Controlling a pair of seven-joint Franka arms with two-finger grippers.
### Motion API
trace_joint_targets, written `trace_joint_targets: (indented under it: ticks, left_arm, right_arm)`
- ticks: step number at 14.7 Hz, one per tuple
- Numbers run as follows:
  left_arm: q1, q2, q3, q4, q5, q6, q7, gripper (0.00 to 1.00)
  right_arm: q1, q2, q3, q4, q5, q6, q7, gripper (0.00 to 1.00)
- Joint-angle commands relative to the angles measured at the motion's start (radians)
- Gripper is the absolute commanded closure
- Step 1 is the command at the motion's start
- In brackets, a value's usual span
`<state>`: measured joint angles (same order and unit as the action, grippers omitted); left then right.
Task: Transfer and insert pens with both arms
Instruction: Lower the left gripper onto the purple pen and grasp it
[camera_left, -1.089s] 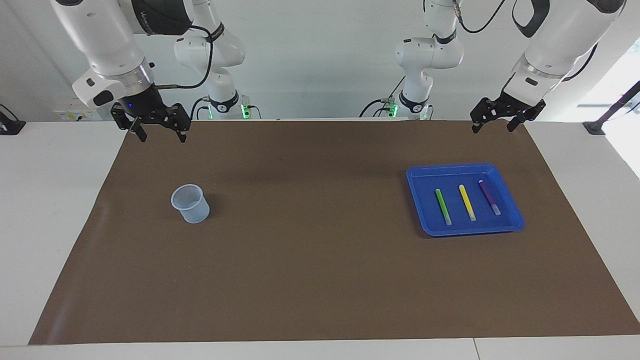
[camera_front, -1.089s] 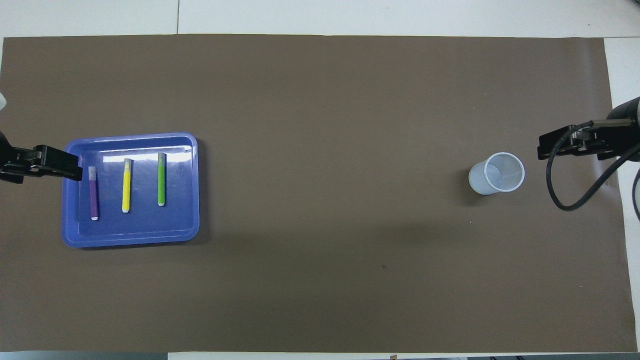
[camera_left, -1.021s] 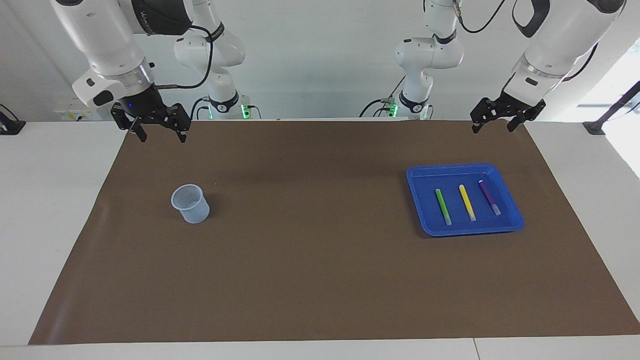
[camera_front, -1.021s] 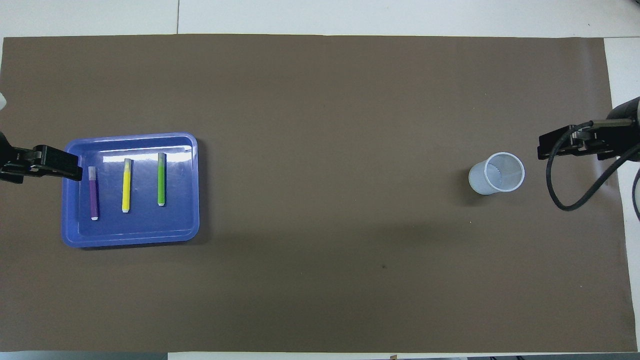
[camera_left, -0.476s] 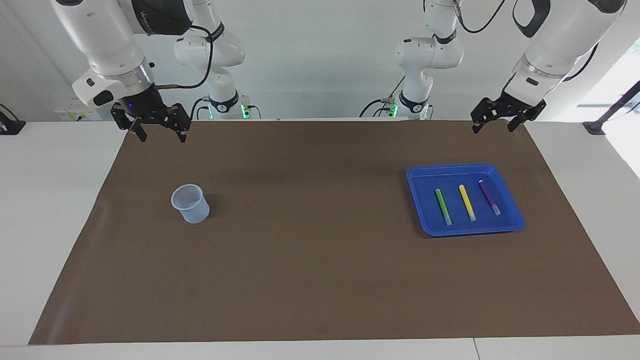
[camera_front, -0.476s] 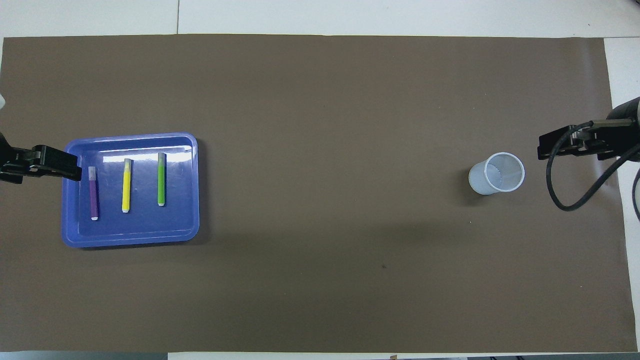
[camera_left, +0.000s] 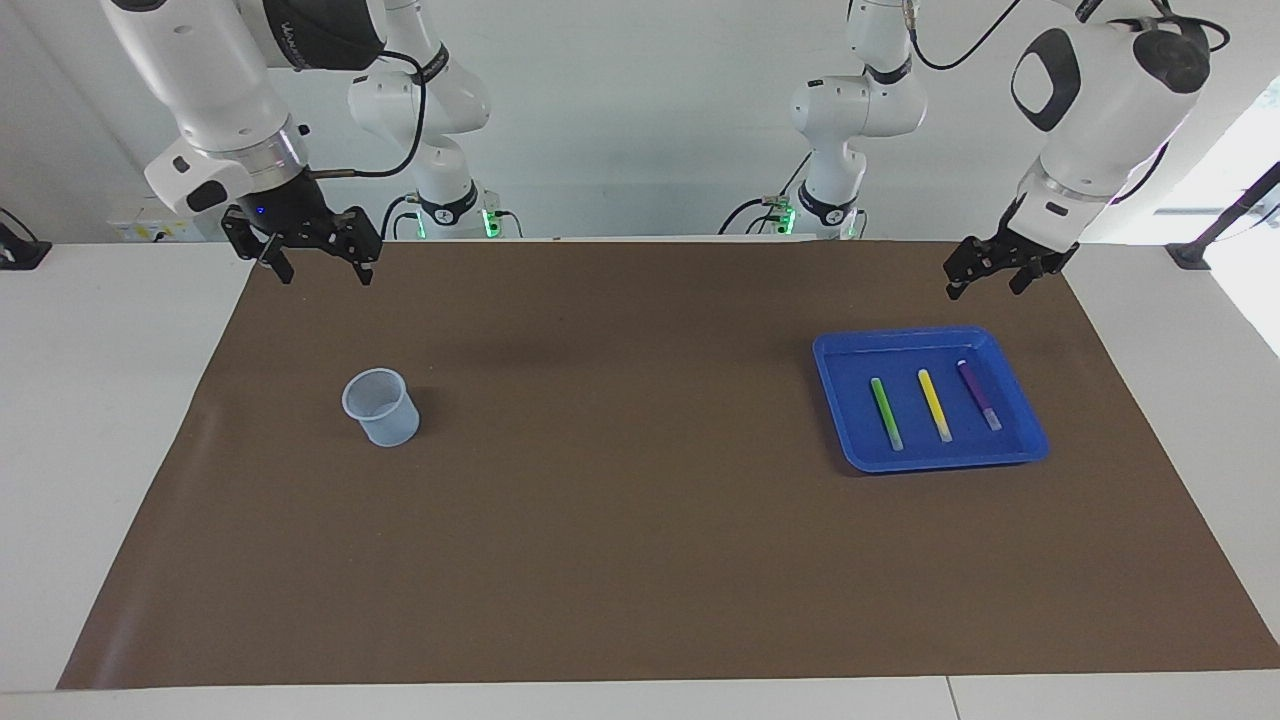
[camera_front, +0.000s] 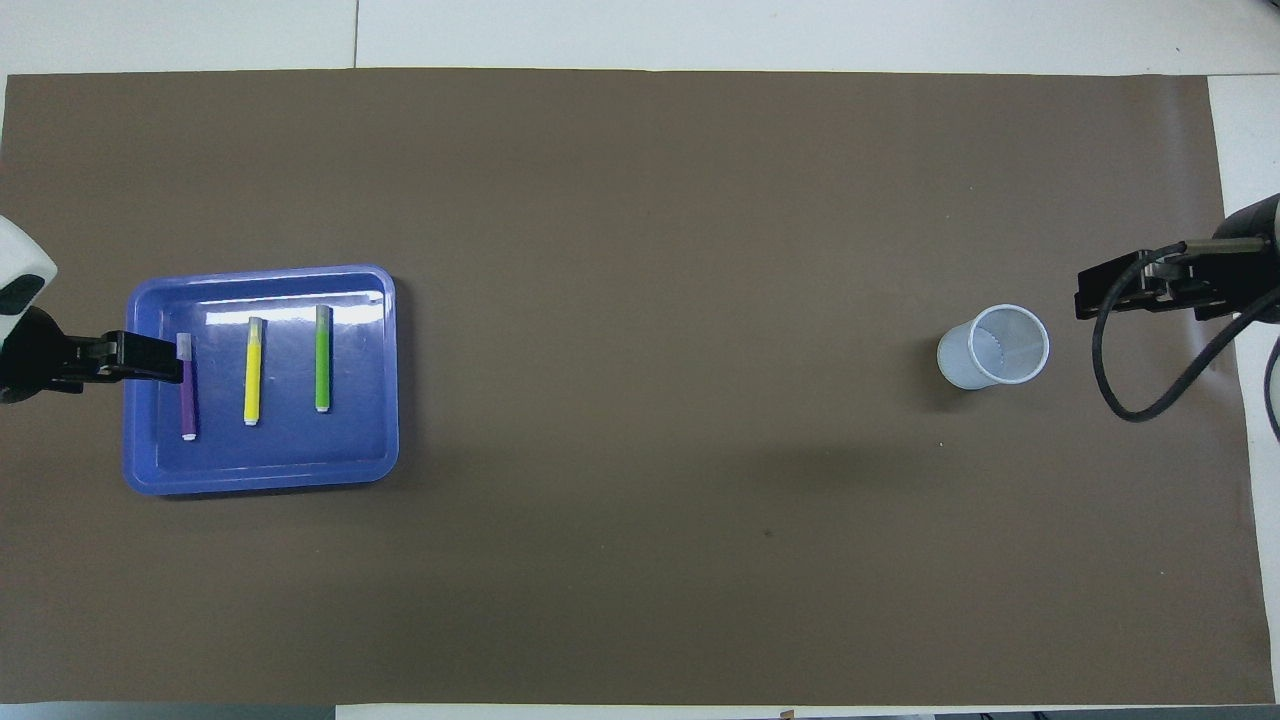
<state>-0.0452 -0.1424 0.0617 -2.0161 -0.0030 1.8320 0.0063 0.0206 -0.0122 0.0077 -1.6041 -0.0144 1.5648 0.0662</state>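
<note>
Overhead view: green pen (camera_front: 322, 358), yellow pen (camera_front: 253, 371), purple pen (camera_front: 186, 387) lie side by side, apart, flat in the blue tray (camera_front: 260, 478) at the left arm's end of the brown mat (camera_front: 640, 550). Left gripper (camera_left: 983, 276) is up in the air, fingers apart, empty, over the mat just at the tray's robot-side edge; from above it overlaps the purple pen's end. Right gripper (camera_left: 322, 270) waits, fingers apart, holding nothing, above the mat's robot-side edge. Translucent cup (camera_left: 381, 406) stands upright toward the right arm's end, well apart from the tray.
</note>
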Motion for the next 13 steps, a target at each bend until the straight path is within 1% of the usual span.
trace_joint_targets:
  ticks: [1, 3, 5, 8, 10, 11, 13]
  left_arm:
    - [0.066, 0.013, -0.002, -0.167, -0.008, 0.179, 0.104, 0.0]
    - [0.105, 0.105, -0.002, -0.179, -0.008, 0.274, 0.191, 0.0]
    - [0.137, 0.17, -0.002, -0.179, -0.008, 0.349, 0.21, 0.0]
    - [0.137, 0.219, -0.002, -0.188, -0.008, 0.424, 0.21, 0.0]
    - [0.151, 0.247, -0.002, -0.188, -0.008, 0.461, 0.216, 0.05]
    - [0.151, 0.26, -0.002, -0.188, -0.008, 0.48, 0.23, 0.06]
    - [0.156, 0.29, -0.002, -0.182, -0.008, 0.507, 0.233, 0.13]
  right_arm:
    - [-0.008, -0.008, 0.001, -0.007, 0.021, -0.012, -0.032, 0.0]
    - [-0.008, -0.006, 0.001, -0.007, 0.021, -0.012, -0.032, 0.0]
    - [-0.008, -0.006, 0.001, -0.007, 0.021, -0.012, -0.032, 0.0]
    - [-0.008, -0.008, 0.001, -0.007, 0.021, -0.012, -0.032, 0.0]
    - [-0.008, -0.008, 0.001, -0.007, 0.021, -0.012, -0.032, 0.0]
    - [-0.008, -0.006, 0.001, -0.007, 0.021, -0.012, -0.032, 0.0]
    - [-0.008, -0.008, 0.001, -0.007, 0.021, -0.012, -0.032, 0.0]
